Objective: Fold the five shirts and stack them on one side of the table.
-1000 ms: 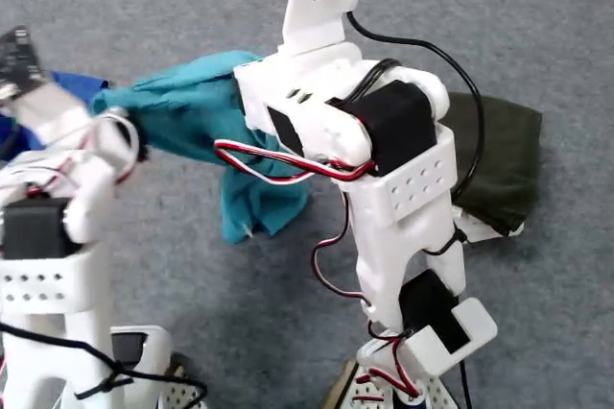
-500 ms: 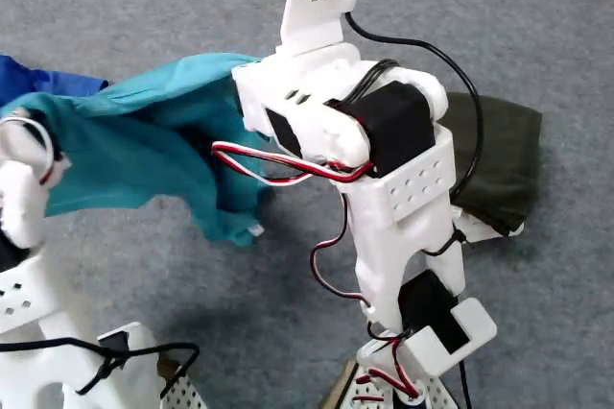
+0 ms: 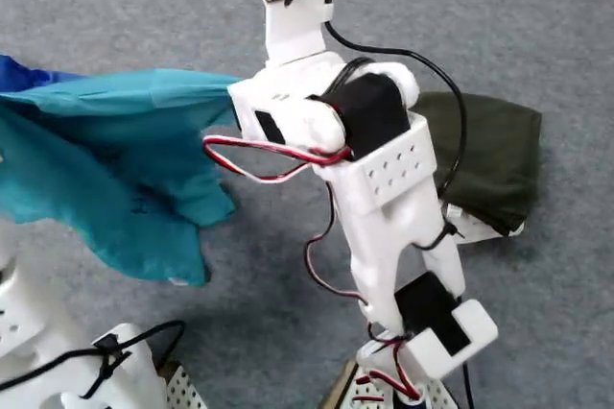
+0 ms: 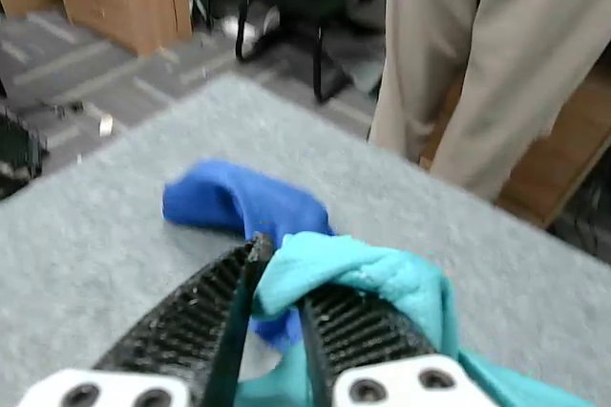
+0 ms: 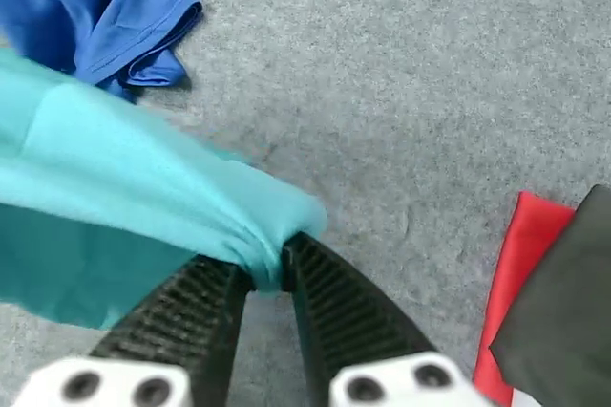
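- The teal shirt (image 3: 115,169) is hanging in the air over the grey table (image 3: 537,35). It is stretching between the two arms, and its loose lower part is drooping toward the felt-like tabletop.
- The left gripper (image 4: 277,278) is clamping a bunched corner of the teal cloth between its ribbed black jaws.
- The right gripper (image 5: 270,268) is likewise pinching a gathered edge of the same shirt, with its jaws closed tight on the fabric.
- The cloth is looking thin, soft and light, and it is sagging and creasing freely. It is likely to bunch or slip unless held at shoulder seams or hem corners, well apart.
- A blue shirt (image 5: 86,6) is lying crumpled on the table beyond the teal one.
- A dark green shirt (image 3: 489,155) is sitting folded flat at the other side, with a red shirt (image 5: 520,264) showing just beside its edge.
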Motion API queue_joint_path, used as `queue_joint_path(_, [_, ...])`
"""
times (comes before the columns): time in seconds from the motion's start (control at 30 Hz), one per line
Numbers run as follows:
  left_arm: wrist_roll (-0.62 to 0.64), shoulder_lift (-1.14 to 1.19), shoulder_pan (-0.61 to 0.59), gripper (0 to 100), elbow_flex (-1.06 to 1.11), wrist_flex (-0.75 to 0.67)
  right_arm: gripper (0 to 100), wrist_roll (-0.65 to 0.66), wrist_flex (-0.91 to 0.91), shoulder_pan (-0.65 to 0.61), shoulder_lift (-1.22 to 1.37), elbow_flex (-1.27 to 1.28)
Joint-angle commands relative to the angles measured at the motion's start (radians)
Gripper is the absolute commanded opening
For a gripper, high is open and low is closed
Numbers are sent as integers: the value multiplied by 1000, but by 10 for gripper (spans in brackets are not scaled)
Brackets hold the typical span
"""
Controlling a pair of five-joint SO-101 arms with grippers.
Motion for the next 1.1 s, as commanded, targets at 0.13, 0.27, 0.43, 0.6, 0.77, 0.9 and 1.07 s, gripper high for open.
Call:
queue_joint_path(0.13, [-9,-15,-23,18,-233,0,4,34,15,-179,-189,-51])
queue_joint_path(0.27, [-8,-15,-23,18,-350,2,4,34,17,-282,-263,-45])
queue_joint_path(0.43, [-8,-15,-23,18,-482,2,4,35,17,-415,-303,-45])
queue_joint_path(0.6, [12,-5,43,18,-508,34,4,37,15,-429,-306,-8])
queue_joint_path(0.77, [43,13,345,18,-321,72,5,117,17,-280,-309,128])
queue_joint_path(0.9, [46,42,451,18,-103,48,5,180,17,-120,-309,257])
queue_joint_path(1.07, [46,104,583,18,186,-52,4,338,15,79,-305,472])
